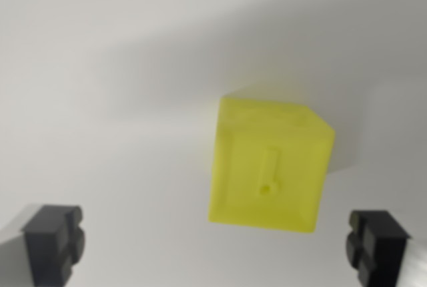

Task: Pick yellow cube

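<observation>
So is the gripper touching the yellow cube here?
Apart. The wrist view shows bare white surface between the yellow cube and both fingertips of the open gripper.

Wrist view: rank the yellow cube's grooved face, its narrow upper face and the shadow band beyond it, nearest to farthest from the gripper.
1. Grooved face: just ahead of the open gripper, toward the wrist view's right.
2. Narrow upper face: just beyond it, along the cube's upper edge.
3. Shadow band: farthest, on the white surface.
</observation>
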Tool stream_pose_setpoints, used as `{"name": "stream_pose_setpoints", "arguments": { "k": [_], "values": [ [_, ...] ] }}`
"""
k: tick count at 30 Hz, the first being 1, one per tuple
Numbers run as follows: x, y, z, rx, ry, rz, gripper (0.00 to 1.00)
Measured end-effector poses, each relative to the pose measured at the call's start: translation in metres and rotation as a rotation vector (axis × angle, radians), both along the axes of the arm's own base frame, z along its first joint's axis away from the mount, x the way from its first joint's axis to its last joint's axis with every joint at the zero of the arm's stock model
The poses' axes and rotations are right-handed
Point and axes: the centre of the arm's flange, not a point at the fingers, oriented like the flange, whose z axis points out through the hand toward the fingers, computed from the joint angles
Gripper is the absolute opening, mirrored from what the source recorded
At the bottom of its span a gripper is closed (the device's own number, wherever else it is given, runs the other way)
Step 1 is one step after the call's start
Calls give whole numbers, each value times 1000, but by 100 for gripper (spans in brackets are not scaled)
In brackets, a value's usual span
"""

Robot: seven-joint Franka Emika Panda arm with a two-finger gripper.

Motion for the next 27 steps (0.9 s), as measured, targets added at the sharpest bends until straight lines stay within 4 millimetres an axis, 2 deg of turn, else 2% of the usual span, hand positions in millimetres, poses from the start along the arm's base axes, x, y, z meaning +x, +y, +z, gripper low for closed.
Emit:
{"name": "stream_pose_setpoints", "arguments": {
  "k": [14,27],
  "values": [
    [-15,-17,-34,4,-3,-51,100],
    [-18,-19,-42,6,-4,-62,100]
  ]
}}
